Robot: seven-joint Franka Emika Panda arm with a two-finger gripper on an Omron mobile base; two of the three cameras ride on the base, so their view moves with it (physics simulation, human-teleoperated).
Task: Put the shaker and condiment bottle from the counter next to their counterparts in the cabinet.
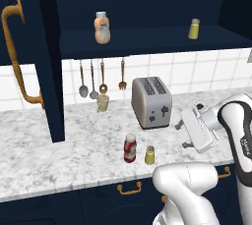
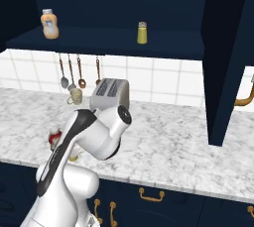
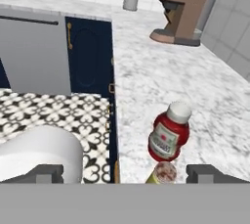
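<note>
The red condiment bottle [image 1: 130, 148] stands on the marbled counter [image 1: 74, 145] near its front edge, with the yellow shaker [image 1: 149, 155] just to its right. My gripper [image 1: 181, 136] hangs open to the right of both, above the counter, holding nothing. In the hand view the condiment bottle [image 3: 168, 132] is close ahead and the shaker's cap [image 3: 163, 173] sits low between the fingertips [image 3: 205, 173], nearer the right one. The cabinet [image 1: 147, 40] is open; on its shelf stand the counterparts, a peach-orange bottle [image 1: 102, 27] and a yellow shaker [image 1: 194, 29].
A silver toaster [image 1: 151, 101] stands behind the two items. A mug [image 1: 102, 102] and hanging utensils [image 1: 101, 79] are at the tiled wall. The open cabinet door [image 1: 29, 57] with its brass handle juts out at left. A brown coffee machine [image 3: 183, 12] sits farther along the counter.
</note>
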